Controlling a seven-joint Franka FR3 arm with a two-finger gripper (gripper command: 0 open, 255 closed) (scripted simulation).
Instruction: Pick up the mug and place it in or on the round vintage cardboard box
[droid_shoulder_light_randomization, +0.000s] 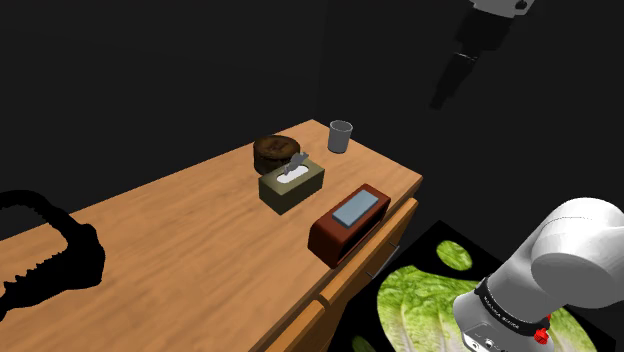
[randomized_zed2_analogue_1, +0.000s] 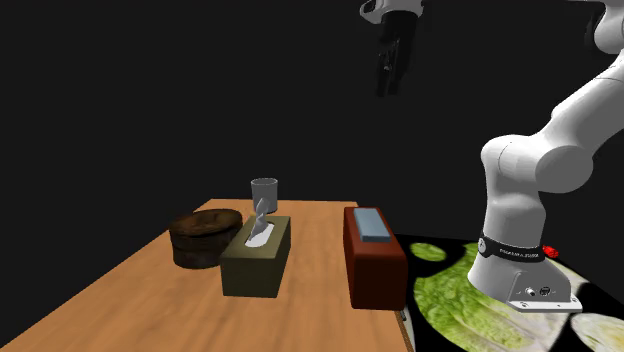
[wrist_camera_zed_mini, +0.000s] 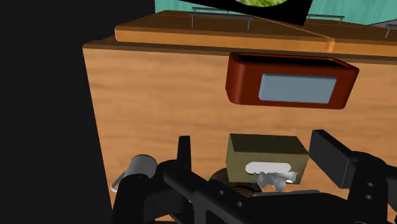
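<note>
Spread apart and clasping nothing, the jaws of the gripper (randomized_zed2_analogue_1: 387, 85) hang at the shoulder view's upper right. Mid-frame lies the wooden table (droid_shoulder_light_randomization: 170, 250), bearing a red-brown case (droid_shoulder_light_randomization: 348, 222), an olive tissue box (droid_shoulder_light_randomization: 292, 185) and a dark round box (droid_shoulder_light_randomization: 275, 150). Upper centre, the grey mug (droid_shoulder_light_randomization: 341, 136) stands upright at the table's corner.

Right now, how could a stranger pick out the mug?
Find the wooden table. Near its corner farthest in the shoulder view, past the round dark box and tissue box, stands the mug. It alone is a plain grey cup.
</note>
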